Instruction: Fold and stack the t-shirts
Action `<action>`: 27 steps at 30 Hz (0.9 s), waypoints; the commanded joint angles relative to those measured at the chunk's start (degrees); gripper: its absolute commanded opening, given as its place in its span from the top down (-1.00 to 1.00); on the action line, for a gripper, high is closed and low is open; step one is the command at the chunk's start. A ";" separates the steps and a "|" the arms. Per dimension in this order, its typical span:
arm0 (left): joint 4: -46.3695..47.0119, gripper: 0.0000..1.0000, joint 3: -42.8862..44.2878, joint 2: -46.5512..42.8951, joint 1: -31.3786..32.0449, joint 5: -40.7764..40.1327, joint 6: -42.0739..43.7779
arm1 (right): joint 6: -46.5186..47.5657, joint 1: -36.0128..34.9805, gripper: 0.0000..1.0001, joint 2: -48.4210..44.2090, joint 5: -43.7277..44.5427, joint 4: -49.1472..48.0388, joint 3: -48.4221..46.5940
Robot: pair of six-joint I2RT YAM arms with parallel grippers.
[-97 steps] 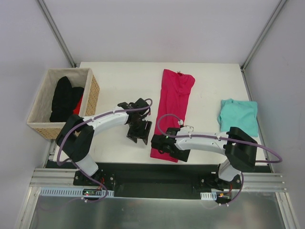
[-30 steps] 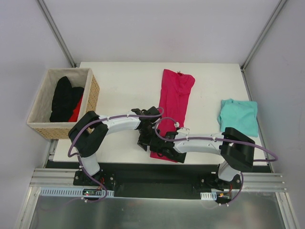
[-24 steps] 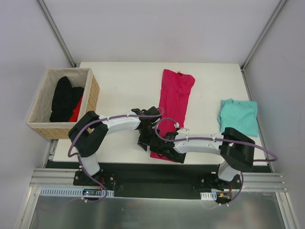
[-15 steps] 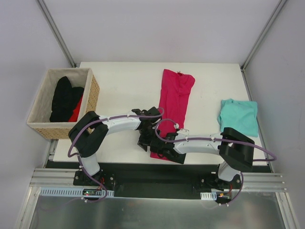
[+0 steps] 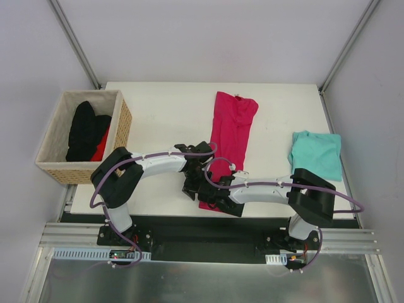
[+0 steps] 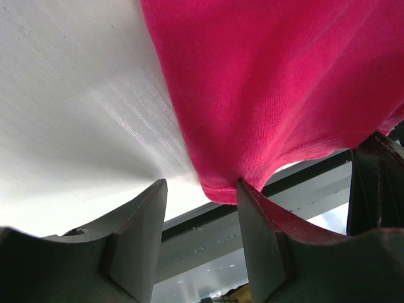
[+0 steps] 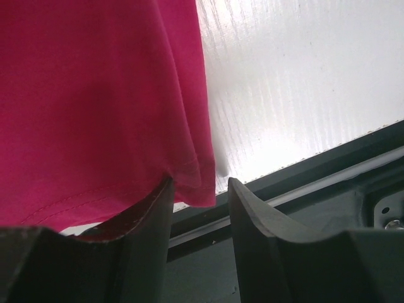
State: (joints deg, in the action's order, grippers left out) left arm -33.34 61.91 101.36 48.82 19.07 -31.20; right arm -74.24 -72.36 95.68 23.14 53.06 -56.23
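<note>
Pink t-shirt (image 5: pixel 230 126): bright magenta, folded lengthwise into a long narrow strip, flat on the white table (image 5: pixel 158 113). It runs from upper centre of the top view down to lower centre, drifting slightly left toward the bottom. The top end is wider with an uneven edge, and there are a few soft creases along the length. The near end sits at the table's bottom edge, by the dark rail (image 7: pixel 315 164).

Teal t-shirt (image 5: pixel 315 154): plain turquoise, bundled into a rough, loose square. It lies on the right side of the top view, near the table's right edge. It is well apart from the pink one, not stacked.

Left gripper (image 6: pixel 201 186): at the bottom-left corner of the pink strip. Jaws about half spread, with a gap showing between them. The hem corner dips into the gap and touches the inner face of the finger on the right of the wrist frame. The other finger is over bare table. Not pinched on cloth.

Right gripper (image 7: pixel 201 183): at the bottom-right corner of the strip. Jaws half spread. The stitched hem corner hangs into the gap against the finger on the left of the frame, with clear space to the other finger. Not closed on cloth.

In the top view both grippers sit just beside each other at the strip's near end.

Wicker basket (image 5: pixel 124 123): left of frame, against the table's left side. It holds a black garment (image 5: pixel 83 129) and a bit of red cloth (image 5: pixel 101 149).
</note>
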 commanded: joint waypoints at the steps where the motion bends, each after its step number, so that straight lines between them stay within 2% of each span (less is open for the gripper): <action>1: -0.76 0.04 -0.47 -0.20 0.66 0.18 -1.49 | -0.29 0.29 0.17 0.39 -0.46 -1.11 1.56; 9: -0.67 0.05 -0.39 0.85 0.84 0.18 -2.11 | -1.26 0.46 0.48 0.04 -0.90 -2.69 3.67; 10: -0.67 0.05 -0.30 0.94 0.93 0.26 -2.11 | -1.26 0.55 0.60 -0.05 -0.90 -2.87 3.93; 14: -0.67 0.07 -0.03 1.56 1.10 0.18 -2.29 | -1.44 0.55 0.80 -0.14 -1.16 -3.22 4.46; 16: -0.67 0.34 0.23 1.65 1.28 0.35 -2.37 | -1.52 0.64 0.90 -0.32 -1.16 -3.14 4.46; 18: -0.67 0.35 0.23 1.82 1.28 0.35 -2.29 | -1.79 0.55 0.97 -0.58 -1.08 -3.22 4.72; 22: -0.67 0.44 0.84 1.91 1.37 0.53 -2.11 | -1.88 0.64 0.98 -0.76 -0.99 -2.96 4.72; 24: -0.76 0.57 0.93 2.08 1.37 0.71 -2.02 | -2.23 0.64 0.98 -0.84 -1.08 -2.61 4.81; 27: -0.67 0.59 0.93 2.44 1.54 0.88 -2.11 | -2.49 0.64 0.98 -1.02 -1.16 -2.61 5.07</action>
State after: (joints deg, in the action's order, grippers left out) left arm -33.23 61.91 102.98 49.58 19.25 -33.34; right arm -75.00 -71.99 93.91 23.14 48.84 -53.87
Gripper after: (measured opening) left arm 0.211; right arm 0.020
